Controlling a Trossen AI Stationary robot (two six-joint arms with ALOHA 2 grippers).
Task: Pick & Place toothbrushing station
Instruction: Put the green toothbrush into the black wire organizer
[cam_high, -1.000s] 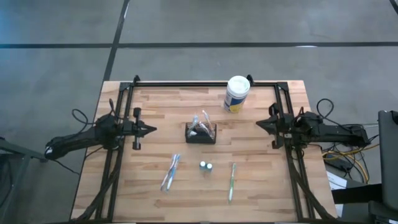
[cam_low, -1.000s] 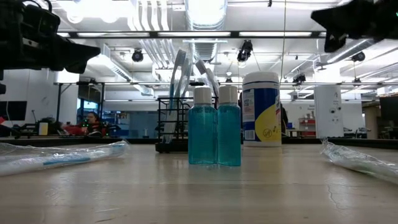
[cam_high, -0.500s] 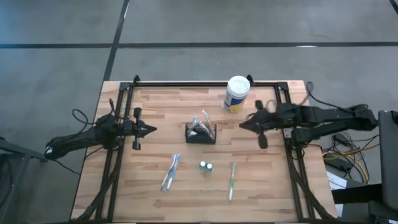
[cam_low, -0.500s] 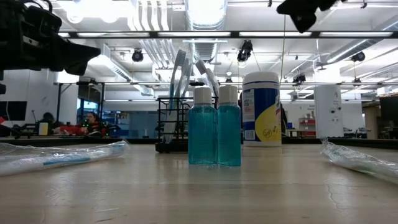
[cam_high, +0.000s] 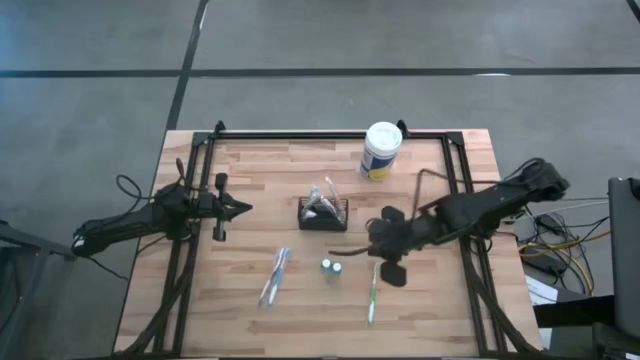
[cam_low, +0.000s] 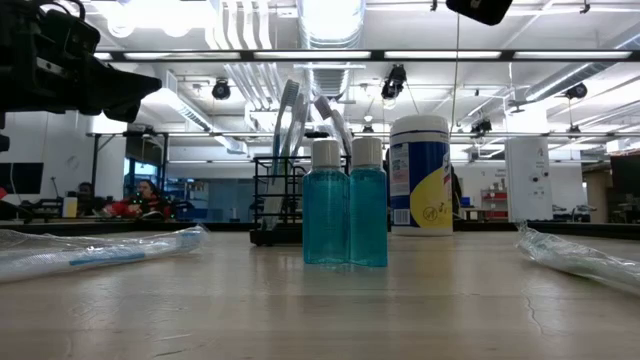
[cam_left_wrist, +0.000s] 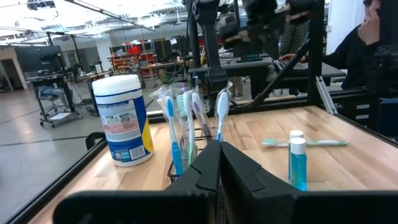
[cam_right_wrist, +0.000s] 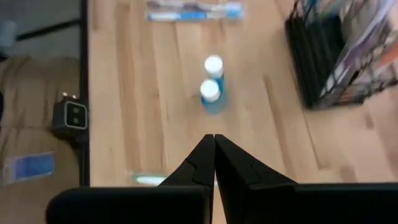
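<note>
Right of centre in the high view, the right claw (cam_high: 375, 246), pressed together and empty, has swung in from the tabletop's (cam_high: 250, 180) right edge toward the toothbrushing station (cam_high: 323, 213) mid-frame; left claw (cam_high: 243, 208) waits pressed together at left.

Bare wood btwn caddy (cam_high: 323, 213) & canister (cam_high: 380, 150) – two bottles (cam_high: 331, 267), wrapped brushes (cam_high: 273, 277) crowd near side.

**Non-task items on the wooden table**

A white cylindrical canister with a yellow-blue label (cam_high: 381, 150) is standing near the table's (cam_high: 250, 170) far edge. Two small blue-liquid bottles with white caps (cam_high: 331, 267) are standing side by side, between two wrapped toothbrushes (cam_high: 273, 277) (cam_high: 373, 291) lying flat.
</note>
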